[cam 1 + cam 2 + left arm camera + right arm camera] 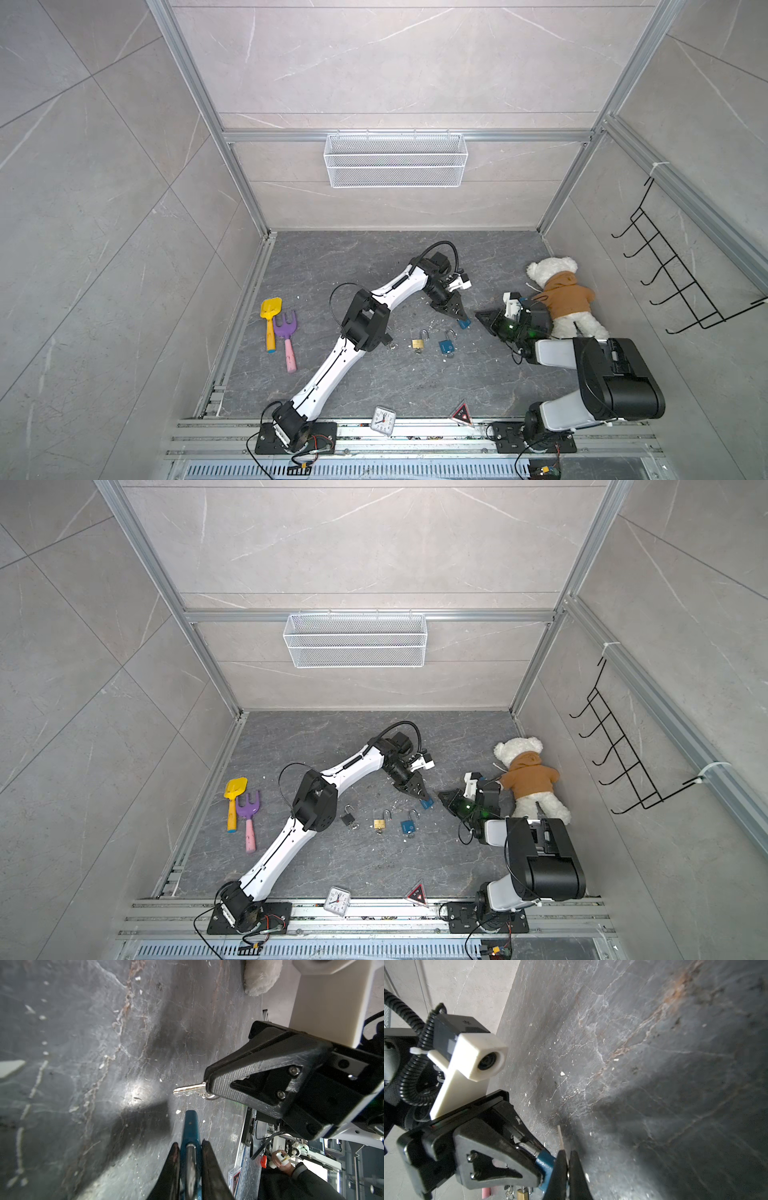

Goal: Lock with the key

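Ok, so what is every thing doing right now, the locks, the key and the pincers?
Left pincer: shut on the held blue padlock.
Right pincer: shut on the key.
Key: sticking out, not in any lock.
Brass padlock: lying on the floor, shackle open.
Floor blue padlock: lying down, shackle open.
Black padlock: lying down, shackle looks open.
Teddy bear: lying on the floor.
Alarm clock: lying face up.

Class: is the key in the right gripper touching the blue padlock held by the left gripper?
Apart. The left wrist view shows bare floor between the key and the near end of the padlock; the key is not yet inserted.
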{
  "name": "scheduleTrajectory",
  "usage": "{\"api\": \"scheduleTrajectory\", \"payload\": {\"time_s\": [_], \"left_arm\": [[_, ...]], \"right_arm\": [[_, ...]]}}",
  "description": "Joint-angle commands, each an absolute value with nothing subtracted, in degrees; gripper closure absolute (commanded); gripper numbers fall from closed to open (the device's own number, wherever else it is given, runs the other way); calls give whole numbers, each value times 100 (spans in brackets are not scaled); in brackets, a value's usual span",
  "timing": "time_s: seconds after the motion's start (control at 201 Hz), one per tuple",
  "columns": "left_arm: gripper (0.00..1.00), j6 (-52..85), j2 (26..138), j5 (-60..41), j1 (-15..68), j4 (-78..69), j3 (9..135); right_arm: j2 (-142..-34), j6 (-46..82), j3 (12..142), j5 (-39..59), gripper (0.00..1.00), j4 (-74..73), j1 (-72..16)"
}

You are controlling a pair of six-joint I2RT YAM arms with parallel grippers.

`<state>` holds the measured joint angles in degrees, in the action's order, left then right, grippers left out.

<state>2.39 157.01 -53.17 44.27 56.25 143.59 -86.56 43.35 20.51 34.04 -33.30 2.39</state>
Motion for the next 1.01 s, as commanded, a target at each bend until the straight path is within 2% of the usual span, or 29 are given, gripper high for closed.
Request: {"api": "scheduleTrajectory", "payload": {"time_s": [0.0, 0.299, 0.388, 0.537, 0.717, 1.0], "left_arm": [[100, 348, 15737, -5646, 4430, 5618, 14592], [100, 456, 15927, -5444, 4363, 5592, 14787], [88, 542, 15979, -5348, 4320, 5590, 14906], [69, 543, 15980, -5348, 4263, 5623, 14941], [60, 544, 15962, -5245, 4240, 5622, 14946], [41, 353, 15581, -4938, 4108, 5445, 15110]], "right_arm": [[-8764, 4272, 2081, 3395, 100, -3440, 255], [-8929, 4216, 2224, 3201, 100, -3154, 255], [-8946, 4197, 2283, 3138, 100, -3010, 255], [-8985, 4163, 2375, 3064, 89, -2778, 255], [-8891, 4087, 2422, 2903, 72, -2521, 254], [-8526, 3966, 2543, 2849, 69, -2112, 255]]}}
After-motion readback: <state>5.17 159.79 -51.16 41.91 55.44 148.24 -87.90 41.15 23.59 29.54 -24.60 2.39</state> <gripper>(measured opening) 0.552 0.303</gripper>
